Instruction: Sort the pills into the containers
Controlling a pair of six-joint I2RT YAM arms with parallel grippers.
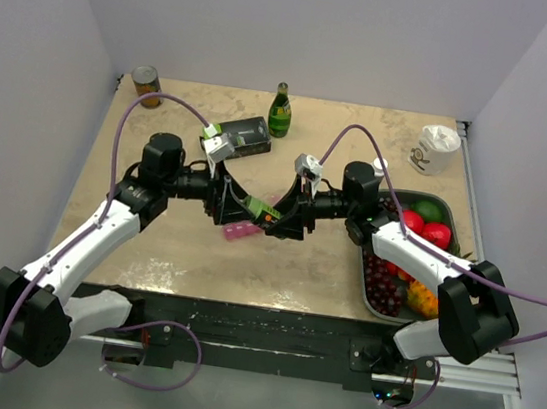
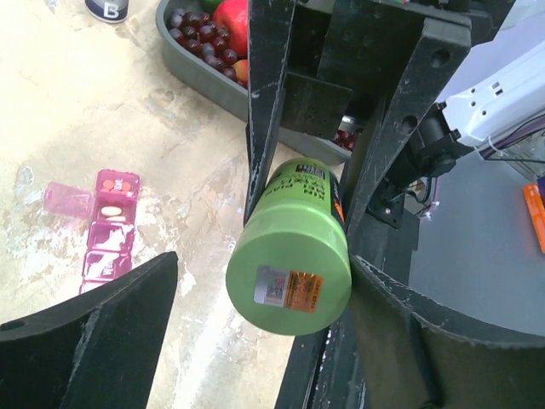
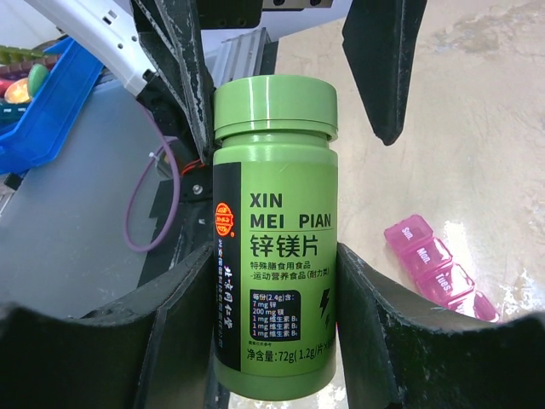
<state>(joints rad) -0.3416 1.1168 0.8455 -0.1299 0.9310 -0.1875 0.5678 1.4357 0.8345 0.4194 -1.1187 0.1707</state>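
Observation:
A green pill bottle [image 1: 263, 208] with its cap on is held on its side above the table's middle. My right gripper [image 3: 272, 256] is shut on the bottle's body [image 3: 272, 281]. My left gripper [image 2: 264, 273] is open around the cap end [image 2: 289, 273]; one finger lies close against the cap, the other stands well apart. The pink pill-organiser strip [image 1: 240, 231] lies on the table just below the bottle. In the left wrist view [image 2: 106, 239] one lid stands open and pills show in two compartments. The strip also shows in the right wrist view [image 3: 434, 268].
A grey fruit tray [image 1: 426, 196] with grapes and apples lies at the right. A black-and-lime box [image 1: 242, 137], a green glass bottle [image 1: 281, 112], a can [image 1: 147, 84] and a white cup [image 1: 434, 148] stand along the back.

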